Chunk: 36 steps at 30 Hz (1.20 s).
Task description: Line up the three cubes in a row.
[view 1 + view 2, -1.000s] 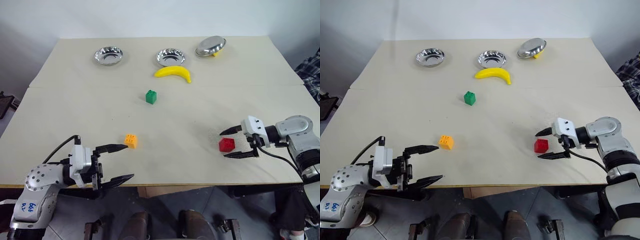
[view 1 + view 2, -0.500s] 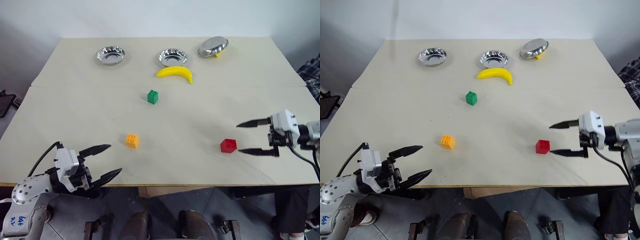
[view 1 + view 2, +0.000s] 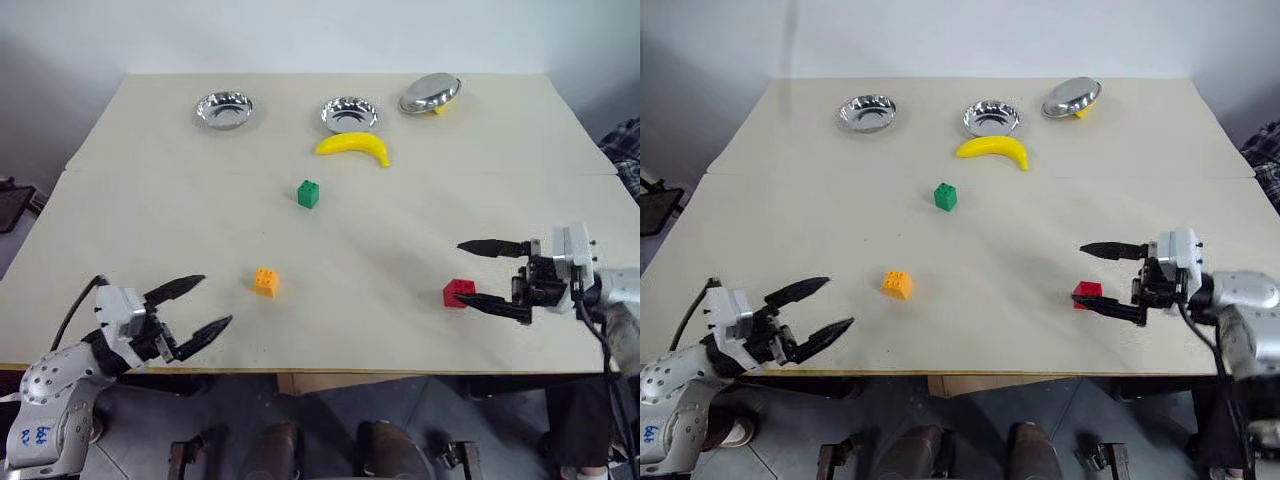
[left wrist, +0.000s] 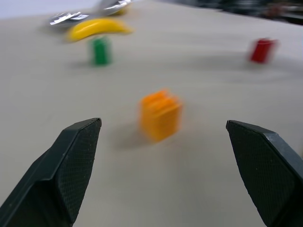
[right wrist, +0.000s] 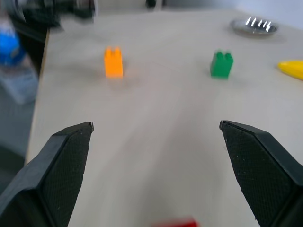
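Head view: my left pincer (image 3: 195,307) gapes apart at the worktop's (image 3: 150,200) near-left edge; right pincer (image 3: 483,273) apart, beside the red cube (image 3: 458,292) near the right edge. Orange cube (image 3: 266,281) near-left, green cube (image 3: 308,193) mid-worktop. Left wrist: orange cube ahead between my fingers (image 4: 71,165). Right wrist: red cube low between fingers.

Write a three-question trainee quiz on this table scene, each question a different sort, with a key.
1. True or false: the small green plastic studded cube touches the yellow banana.
2. Which cube lies nearest the right end effector: A small orange plastic studded cube, B green, C small red plastic studded cube?
3. Fill in: both end effectors are ____.

Key: 1 false; 2 C; 3 open, the left end effector too.
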{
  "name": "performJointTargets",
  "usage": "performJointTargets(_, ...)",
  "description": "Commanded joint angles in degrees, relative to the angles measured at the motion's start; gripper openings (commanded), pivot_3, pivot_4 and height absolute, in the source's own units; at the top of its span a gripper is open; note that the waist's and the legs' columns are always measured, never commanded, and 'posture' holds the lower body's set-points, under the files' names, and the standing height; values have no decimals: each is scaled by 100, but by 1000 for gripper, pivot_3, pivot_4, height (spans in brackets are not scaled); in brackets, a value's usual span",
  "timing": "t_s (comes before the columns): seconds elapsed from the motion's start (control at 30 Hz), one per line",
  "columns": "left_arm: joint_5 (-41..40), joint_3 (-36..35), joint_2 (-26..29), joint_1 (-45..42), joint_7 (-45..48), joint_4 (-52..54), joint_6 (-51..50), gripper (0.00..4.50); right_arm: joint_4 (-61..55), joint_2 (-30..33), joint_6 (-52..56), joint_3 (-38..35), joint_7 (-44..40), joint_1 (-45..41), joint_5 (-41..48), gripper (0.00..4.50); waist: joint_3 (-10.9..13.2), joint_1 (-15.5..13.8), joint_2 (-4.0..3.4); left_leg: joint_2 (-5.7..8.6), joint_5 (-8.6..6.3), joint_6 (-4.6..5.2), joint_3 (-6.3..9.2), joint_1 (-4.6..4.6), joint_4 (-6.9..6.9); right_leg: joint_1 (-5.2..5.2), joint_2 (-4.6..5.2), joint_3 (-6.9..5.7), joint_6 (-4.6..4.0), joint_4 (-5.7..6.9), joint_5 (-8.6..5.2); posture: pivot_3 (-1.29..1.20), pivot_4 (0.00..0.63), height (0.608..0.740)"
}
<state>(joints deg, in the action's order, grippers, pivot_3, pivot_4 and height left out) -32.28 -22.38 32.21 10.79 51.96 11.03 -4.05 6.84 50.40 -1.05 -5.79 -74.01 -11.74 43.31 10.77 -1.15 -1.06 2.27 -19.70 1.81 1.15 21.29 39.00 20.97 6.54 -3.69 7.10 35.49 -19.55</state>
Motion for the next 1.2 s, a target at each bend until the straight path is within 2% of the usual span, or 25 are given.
performJointTargets(0.03, -42, -594, -259, 454, -346, -320, 212, 4500, -721, -275, -110, -803, 587, 681, -53, 4486, 2, -20, 3, 0, -1, 2, -2, 0, 0, 0, 0, 1, 0, 0, 0, 0, 150, 740)
performJointTargets(0.13, -62, -980, -386, 706, -570, -585, 319, 4500, -720, -285, -319, -1522, 641, 1391, -241, 4486, 5, -59, 10, 3, -3, 5, -1, -1, 2, -9, 1, 0, 1, -8, 0, 0, 150, 740)
performJointTargets(0.27, -55, -932, -422, 632, -598, -600, 301, 4500, -363, -231, -726, -2289, 281, 1935, -423, 4486, 6, -82, 11, 2, -5, 11, 0, -15, 1, -40, 0, 0, 0, -47, 0, 0, 150, 740)
performJointTargets(0.4, -133, -668, -471, 508, -529, -435, 123, 4500, -212, -326, -939, -2510, -114, 2202, -495, 4486, 5, -22, 13, 1, -3, 14, -6, -21, -1, -44, 0, 10, 0, -52, 0, 0, 150, 740)
performJointTargets(0.53, -75, -329, -464, 173, -657, -95, 29, 4500, -364, -412, -631, -2553, 137, 2350, -516, 4486, 5, 7, 11, -3, -4, 12, -8, -23, -6, -38, 0, 10, 0, -44, 0, 0, 150, 740)
performJointTargets(0.67, -124, 72, -230, -663, -971, 160, -671, 4500, -703, -596, -437, -2466, 411, 2289, -495, 4486, 4, -27, 11, -1, -2, 10, -8, -23, 1, -39, 0, 10, 0, -37, 0, 0, 150, 740)
performJointTargets(0.8, -78, 872, 27, -2375, -1243, -166, -1962, 4500, -988, -903, -421, -2324, 742, 2138, -594, 4486, 4, -57, 14, 5, 2, 9, 2, -21, 8, -37, 0, 5, 3, -17, 2, 0, 150, 740)
performJointTargets(0.9, 409, 1452, -65, -3644, -1461, -1011, -2361, 4500, -883, -1144, -621, -2287, 913, 2048, -764, 4486, 3, -56, 15, 17, 3, 10, 3, -24, 9, -32, -1, 5, 8, 8, 5, 0, 150, 740)
performJointTargets(1.0, 1023, 1977, -345, -4771, -1683, -2174, -2320, 4500, -791, -1401, -851, -2285, 1097, 2025, -927, 4486, 3, -39, 16, 18, 5, 10, 0, -19, 8, -25, -12, 1, 10, 28, 5, 0, 150, 740)
performJointTargets(1.2, 1760, 2379, -1056, -6225, -1845, -4356, -1702, 4500, -883, -1649, -956, -2407, 1364, 2096, -909, 4486, 11, -23, 29, 19, 5, 12, -24, -3, 4, 9, -33, -15, 15, 43, 7, 0, 150, 740)
